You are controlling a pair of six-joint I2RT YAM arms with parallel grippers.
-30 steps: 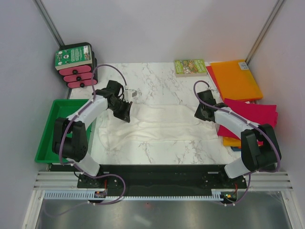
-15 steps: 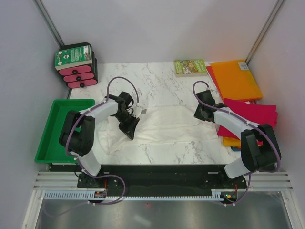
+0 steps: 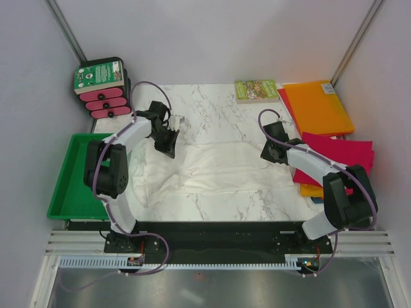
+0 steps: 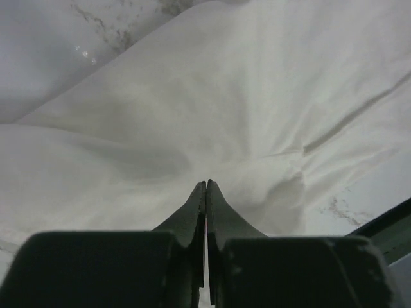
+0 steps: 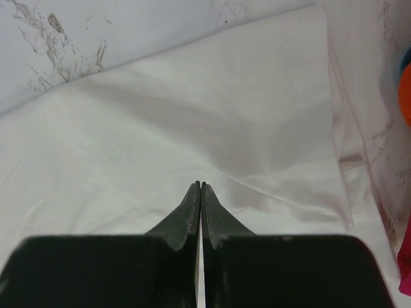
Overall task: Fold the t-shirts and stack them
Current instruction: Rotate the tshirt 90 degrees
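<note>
Neither end of the white shirt [image 3: 225,168] is pinched as it lies spread on the bench [image 3: 212,109] just beside the green tray [image 3: 64,192]. Within the last second the left gripper [image 4: 206,184] swung toward the shirt's middle, then returned, still shut, over the shirt inward of the corner nearest the tray. The right gripper [image 5: 200,185] stayed shut and empty over the shirt near the end farthest from the tray. The fold looks not yet made.
</note>
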